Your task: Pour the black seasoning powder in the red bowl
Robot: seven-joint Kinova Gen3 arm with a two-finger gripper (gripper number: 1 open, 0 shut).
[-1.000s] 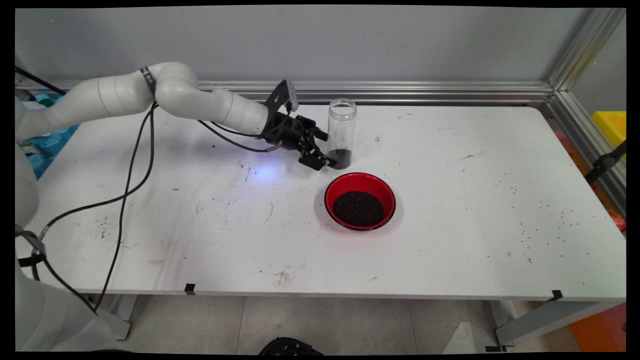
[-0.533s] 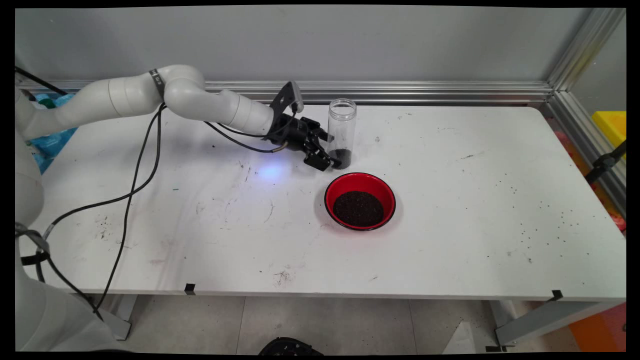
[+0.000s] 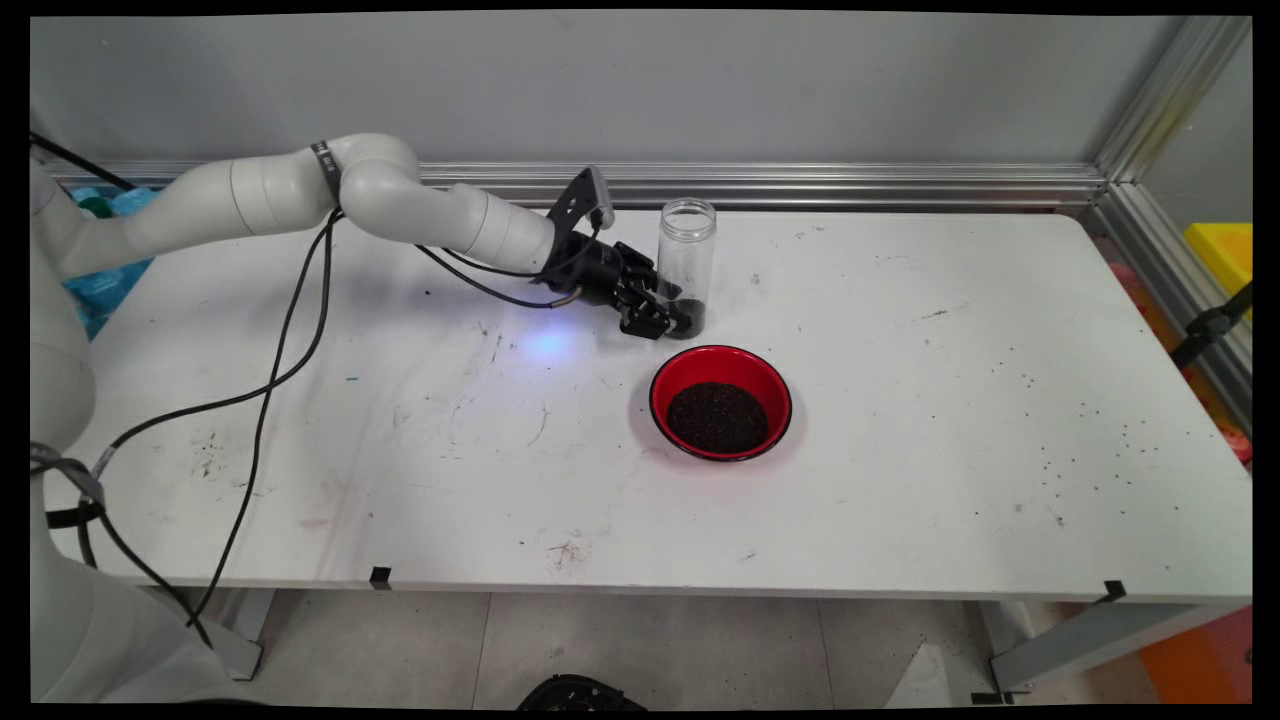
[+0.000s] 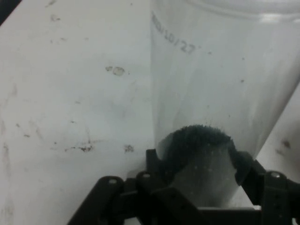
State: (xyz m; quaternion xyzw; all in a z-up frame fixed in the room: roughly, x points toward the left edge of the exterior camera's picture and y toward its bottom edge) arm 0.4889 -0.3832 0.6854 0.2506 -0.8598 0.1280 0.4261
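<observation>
My gripper [image 3: 672, 322] is down low near the table's far edge, with a finger [image 4: 157, 164] on each side of the bottom of a clear plastic jar [image 3: 685, 262]. In the hand view the two fingertips sit against the jar's wall, left and right of the dark heap inside it, so I am closed on the jar at its base. The jar stands upright on the white table [image 3: 900, 400], open at the top with no lid on it, and holds a small amount of dark granules [image 3: 691, 315] at the bottom; the rest of it is see-through. A printed date shows faintly on its wall in the hand view.

Just on the near side of the jar, apart from it, sits a red bowl [image 3: 721, 402] with a black outside, filled in the middle with the same kind of dark granules. Small dark specks [image 3: 1090, 440] are scattered over the table toward its right edge, and scuff marks lie across its left and middle parts. Black cables [image 3: 270, 370] hang from my arm over the table's left side.
</observation>
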